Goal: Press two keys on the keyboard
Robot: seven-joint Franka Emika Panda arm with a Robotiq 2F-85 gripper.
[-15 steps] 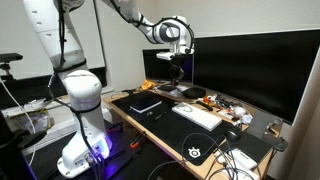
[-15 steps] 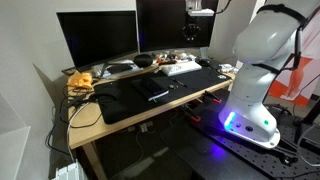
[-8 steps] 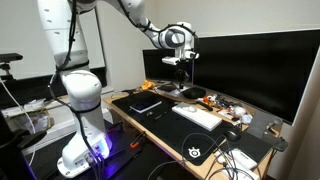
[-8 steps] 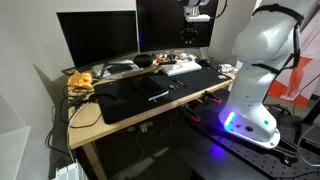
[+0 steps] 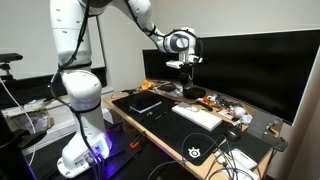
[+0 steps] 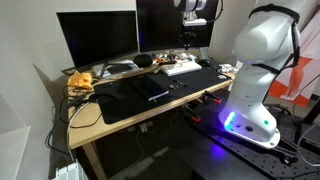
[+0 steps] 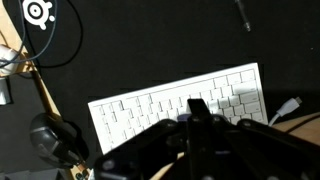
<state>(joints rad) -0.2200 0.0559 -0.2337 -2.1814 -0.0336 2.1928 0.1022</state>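
The white keyboard (image 5: pixel 197 115) lies on the black desk mat in front of the big monitor. It also shows in an exterior view (image 6: pixel 182 68) and fills the middle of the wrist view (image 7: pixel 160 108). My gripper (image 5: pixel 187 88) hangs well above the desk, behind the keyboard's far end, not touching it; it also shows in an exterior view (image 6: pixel 187 38). In the wrist view its fingers (image 7: pixel 200 106) look pressed together with nothing between them, over the keyboard's right-hand keys.
A black flat tablet-like rectangle (image 5: pixel 146 103) lies on the mat near the robot base. A black mat with a white logo (image 5: pixel 196 151) lies at the desk's near end. Monitors (image 5: pixel 250 65) stand behind. Cables and small clutter (image 5: pixel 225 108) lie beside the keyboard.
The gripper has moved across the desk, away from the robot base towards the big monitor, and come down a little. Nothing on the desk has moved.
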